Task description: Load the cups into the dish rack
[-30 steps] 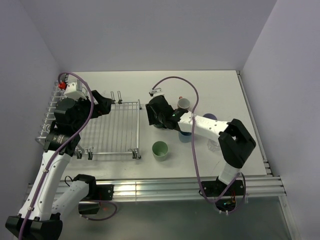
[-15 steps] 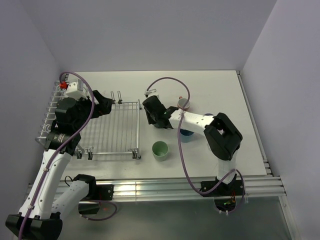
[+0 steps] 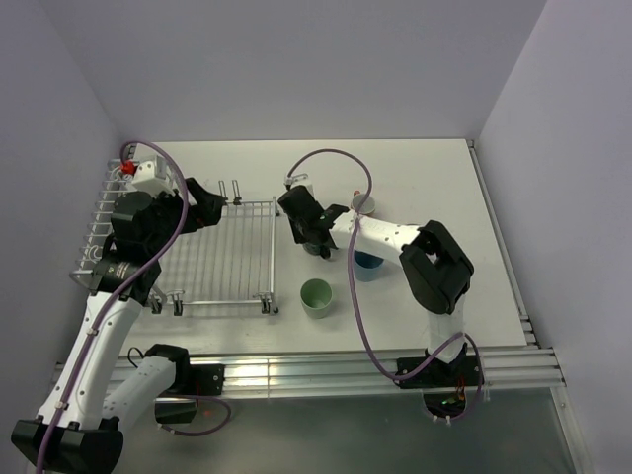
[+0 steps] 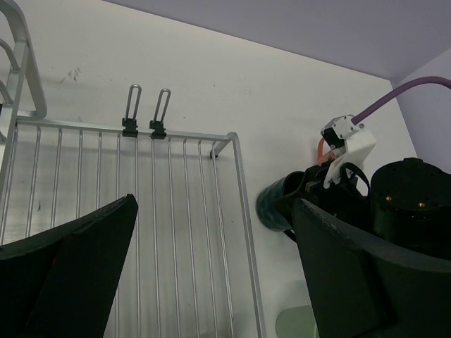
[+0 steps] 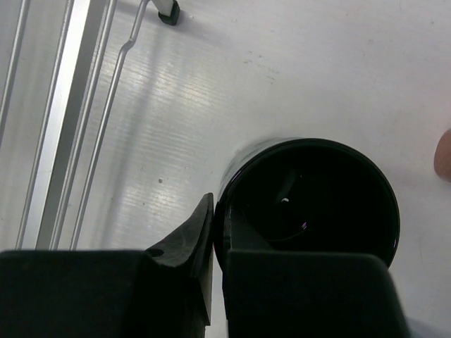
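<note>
The dark green mug [image 5: 310, 190] stands upright on the table just right of the dish rack [image 3: 222, 262]. My right gripper [image 5: 220, 225] is shut on its wall, one finger outside and one inside the rim; from above it shows at the mug [image 3: 316, 242]. A pale green cup [image 3: 316, 296] stands nearer the front, a blue cup [image 3: 367, 261] sits under the right arm, and a salmon-orange cup [image 3: 363, 204] stands behind it. My left gripper [image 4: 215, 204] hangs open above the rack [image 4: 176, 211], holding nothing, with the mug [image 4: 271, 204] to its right.
The rack's raised wire side basket [image 3: 99, 217] runs along the far left by the wall. Two upright wire loops [image 4: 144, 109] stand on the rack's back edge. The right arm's purple cable [image 3: 341, 163] arches over the table.
My right gripper has closed onto the dark green mug's wall and its arm has drawn a little leftward. The left arm has barely moved.
</note>
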You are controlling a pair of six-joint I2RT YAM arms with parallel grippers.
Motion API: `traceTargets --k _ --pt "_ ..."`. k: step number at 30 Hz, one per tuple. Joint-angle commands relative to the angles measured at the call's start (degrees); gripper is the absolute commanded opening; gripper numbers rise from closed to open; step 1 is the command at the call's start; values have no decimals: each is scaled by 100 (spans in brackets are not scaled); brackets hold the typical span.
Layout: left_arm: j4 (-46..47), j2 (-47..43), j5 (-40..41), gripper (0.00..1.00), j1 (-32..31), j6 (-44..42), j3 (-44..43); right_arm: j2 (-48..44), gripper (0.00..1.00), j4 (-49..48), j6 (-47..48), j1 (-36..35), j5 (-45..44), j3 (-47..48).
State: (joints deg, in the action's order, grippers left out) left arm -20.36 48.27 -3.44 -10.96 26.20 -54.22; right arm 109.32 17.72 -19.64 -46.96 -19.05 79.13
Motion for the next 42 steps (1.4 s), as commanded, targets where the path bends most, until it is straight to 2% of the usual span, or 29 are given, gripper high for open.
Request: traceTargets --k 1,9,12,14,15,16,18,20,27,30,35,42 --pt "243 95 -253 99 -38 -9 -124 -437 0 363 -93 73 -178 409" --pt "322 297 -1095 99 -29 411 -747 -1509 0 1242 -75 249 -64 1322" --pt "716 420 -1727 99 -29 851 -792 -1939 0 1322 -180 424 435 1622" --pt "1129 586 -2071 99 -29 1201 -792 -2326 0 1209 -356 634 1243 1623" --pt "1296 665 -2421 99 -29 1308 -775 -2458 0 990 -435 731 1602 1579" --pt "1646 814 -2581 99 -29 1440 -766 -2711 0 840 -627 828 2363 1518" --pt "2069 973 -2880 99 -29 1826 -696 -2950 0 350 -830 1092 3018 1237" --pt "2936 1148 -3319 99 -29 2247 -591 -3258 0 41 -1111 1189 3685 957" --pt "5020 1580 -4067 99 -108 3040 -160 -3847 0 -1741 -2429 1707 5233 -11" --pt "5261 1773 -4121 99 -370 3094 -238 -3944 0 -2603 -3236 1795 5534 -450" --pt "5078 2037 -3998 99 -644 2857 -335 -3980 0 -3992 -4126 1980 5851 -1083" --pt "5059 2090 -3962 99 -749 2672 -212 -3936 0 -5163 -5100 2200 6114 -1549"
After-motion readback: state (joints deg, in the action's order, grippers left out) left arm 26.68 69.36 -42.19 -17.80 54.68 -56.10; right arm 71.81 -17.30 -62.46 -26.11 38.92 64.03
